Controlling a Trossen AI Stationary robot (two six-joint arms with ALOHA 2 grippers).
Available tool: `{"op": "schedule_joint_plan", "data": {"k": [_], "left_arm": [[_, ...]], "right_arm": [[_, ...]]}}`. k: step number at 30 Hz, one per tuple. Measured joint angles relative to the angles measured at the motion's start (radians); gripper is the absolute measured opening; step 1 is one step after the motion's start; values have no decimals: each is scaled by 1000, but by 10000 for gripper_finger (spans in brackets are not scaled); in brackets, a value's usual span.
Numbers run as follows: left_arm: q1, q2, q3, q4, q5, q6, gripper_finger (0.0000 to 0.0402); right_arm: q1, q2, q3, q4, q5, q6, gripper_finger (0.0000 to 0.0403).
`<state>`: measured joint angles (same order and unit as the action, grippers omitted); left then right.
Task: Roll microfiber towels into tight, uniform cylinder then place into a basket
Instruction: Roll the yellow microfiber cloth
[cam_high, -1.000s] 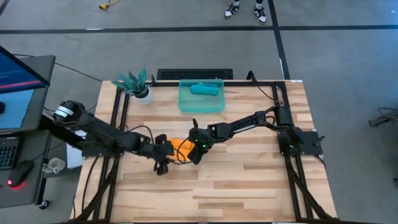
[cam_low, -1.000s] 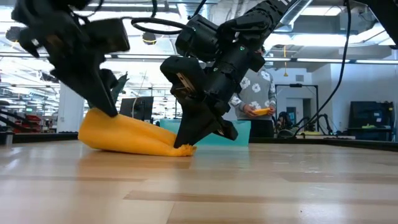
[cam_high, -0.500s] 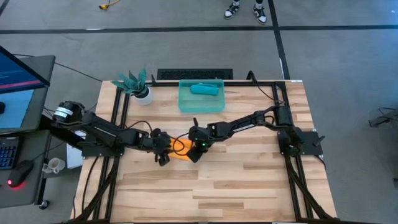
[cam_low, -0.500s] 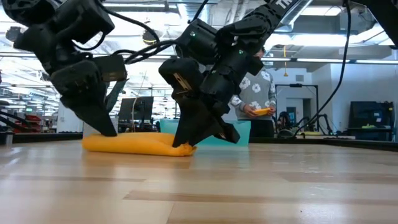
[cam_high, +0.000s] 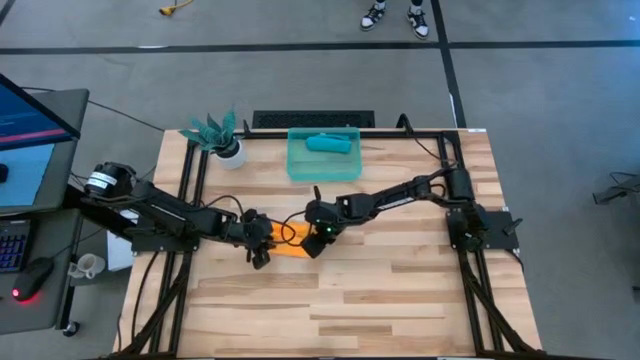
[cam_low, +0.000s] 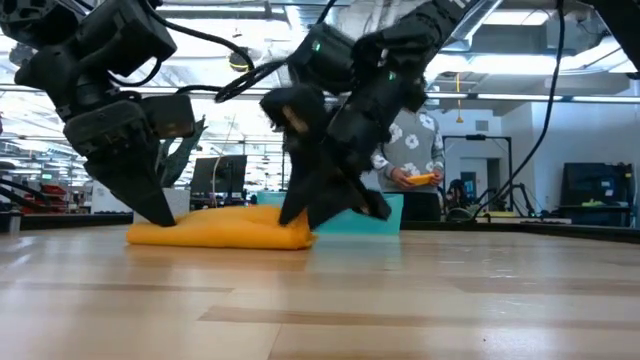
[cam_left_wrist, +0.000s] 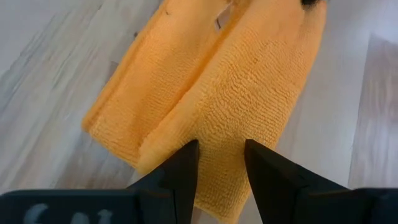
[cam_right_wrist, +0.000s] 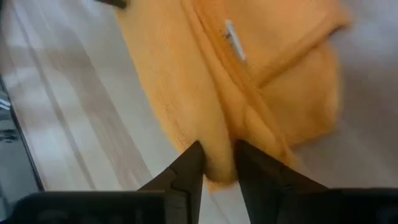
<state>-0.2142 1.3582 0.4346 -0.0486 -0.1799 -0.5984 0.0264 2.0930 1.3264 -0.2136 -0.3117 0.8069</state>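
Note:
The orange towel (cam_high: 290, 243) lies loosely rolled on the table's middle, its length running left to right (cam_low: 220, 232). My left gripper (cam_high: 262, 247) is at its left end, shut on a fold of it (cam_left_wrist: 221, 162). My right gripper (cam_high: 312, 243) is at its right end and open. Its fingers stand on either side of a ridge of the cloth (cam_right_wrist: 217, 162); whether they touch it I cannot tell. The teal towel (cam_high: 328, 144) lies rolled inside the basket (cam_high: 296, 162) at the table's far side. My left gripper pinches a thick fold at the orange towel's left end (cam_left_wrist: 221, 134) between its two fingers. The fingers come slanting down from the table's left side. The towel lies flat on the table, slack.
A teal-leaved plant in a white pot (cam_high: 222, 140) stands at the far left corner, left of the basket. A person stands in the room beyond the table (cam_low: 415, 160). Bare wood stretches across the table's near half (cam_high: 340, 300).
My left gripper has come down with the towel's left end, which was lifted off the table and now lies flat on it. My right gripper has opened at the towel's right end, which has stayed on the table.

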Motion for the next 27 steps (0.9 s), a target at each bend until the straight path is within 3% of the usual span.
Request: {"op": "schedule_joint_plan", "data": {"k": [10, 13, 16, 20, 27], "left_arm": [[0, 1, -1, 4, 7, -14, 128], [0, 1, -2, 5, 8, -19, 128], [0, 1, -2, 5, 8, -21, 128], [0, 2, -2, 10, 9, -18, 128], [0, 2, -2, 18, 9, -14, 128]], "right_arm": [[-15, -129, 2, -172, 74, -97, 118], [12, -185, 2, -256, 187, -116, 118], [82, -236, 4, -274, 375, -198, 118], [191, -223, 5, -120, 562, -291, 118], [210, -94, 6, 183, 515, -354, 118]]}}
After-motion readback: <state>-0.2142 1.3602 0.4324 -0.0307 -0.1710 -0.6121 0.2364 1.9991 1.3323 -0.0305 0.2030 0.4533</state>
